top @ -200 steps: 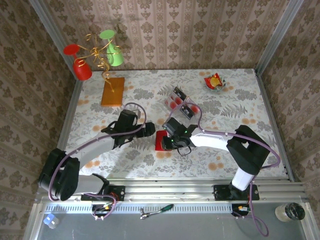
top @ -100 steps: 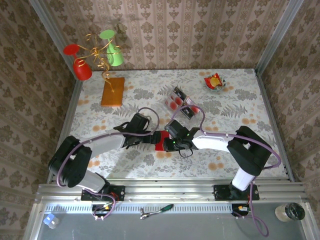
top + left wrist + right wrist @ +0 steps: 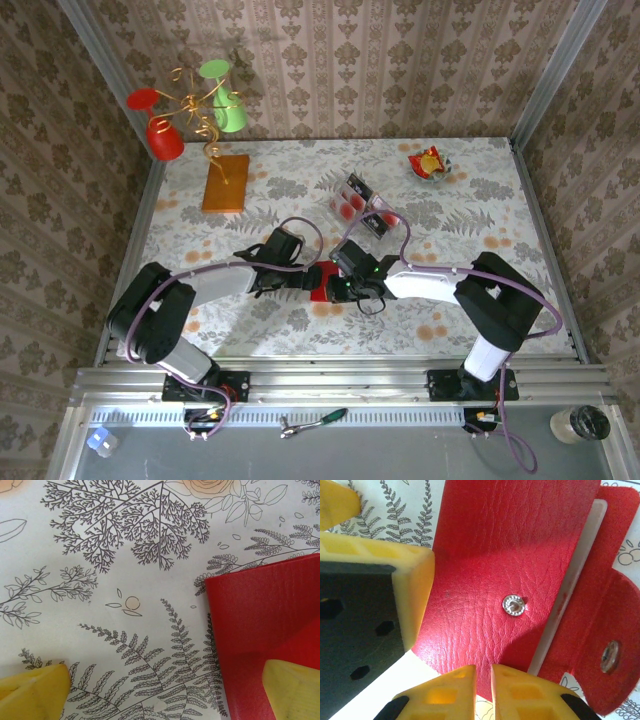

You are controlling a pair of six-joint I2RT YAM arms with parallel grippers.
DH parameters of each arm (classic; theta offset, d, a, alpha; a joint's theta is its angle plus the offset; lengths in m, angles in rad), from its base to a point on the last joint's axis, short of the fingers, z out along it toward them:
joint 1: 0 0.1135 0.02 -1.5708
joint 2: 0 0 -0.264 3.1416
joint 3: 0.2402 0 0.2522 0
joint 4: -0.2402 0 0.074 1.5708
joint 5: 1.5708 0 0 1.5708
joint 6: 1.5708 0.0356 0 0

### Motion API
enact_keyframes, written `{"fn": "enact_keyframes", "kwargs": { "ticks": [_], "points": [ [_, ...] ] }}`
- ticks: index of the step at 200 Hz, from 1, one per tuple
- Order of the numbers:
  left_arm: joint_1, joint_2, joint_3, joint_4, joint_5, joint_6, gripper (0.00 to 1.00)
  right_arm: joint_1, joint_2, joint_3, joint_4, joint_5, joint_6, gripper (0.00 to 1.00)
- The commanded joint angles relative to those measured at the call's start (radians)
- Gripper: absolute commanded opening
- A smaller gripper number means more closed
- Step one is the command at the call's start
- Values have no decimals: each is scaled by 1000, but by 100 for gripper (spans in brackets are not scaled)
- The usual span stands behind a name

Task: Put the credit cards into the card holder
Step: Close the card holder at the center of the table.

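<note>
The red card holder [image 3: 322,291] lies on the floral table, its flap open. In the right wrist view the card holder [image 3: 490,555] shows a silver snap and a pale pocket edge. My right gripper [image 3: 483,672] is shut on its near corner, and in the top view the right gripper [image 3: 341,287] sits at the holder's right side. My left gripper [image 3: 165,700] is open and straddles the left edge of the card holder [image 3: 260,625], one finger over the red cover; the left gripper [image 3: 311,277] nearly meets the right one. Credit cards [image 3: 350,195] lie further back, more credit cards [image 3: 378,222] beside them.
An orange-brown block [image 3: 225,183] lies at the back left, below a wire ornament [image 3: 195,100] with red and green cups. A red-yellow snack wrapper [image 3: 428,163] is at the back right. Walls close the table on three sides.
My left arm has swung right, bringing its open gripper up to the card holder's left edge. The right gripper has stayed put on the holder.
</note>
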Motion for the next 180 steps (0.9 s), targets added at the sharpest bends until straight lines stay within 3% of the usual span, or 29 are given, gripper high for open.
{"fn": "enact_keyframes", "kwargs": {
  "ticks": [1,86,180],
  "points": [
    [-13,22,17,5,-15,29,100,-2,-17,-12,5,6,13,18],
    [-42,-27,31,-16,-43,17,100,-12,-19,16,-37,-7,-6,17],
    [39,29,116,-31,59,38,100,-13,-24,-21,-9,1,16,17]
  ]
}}
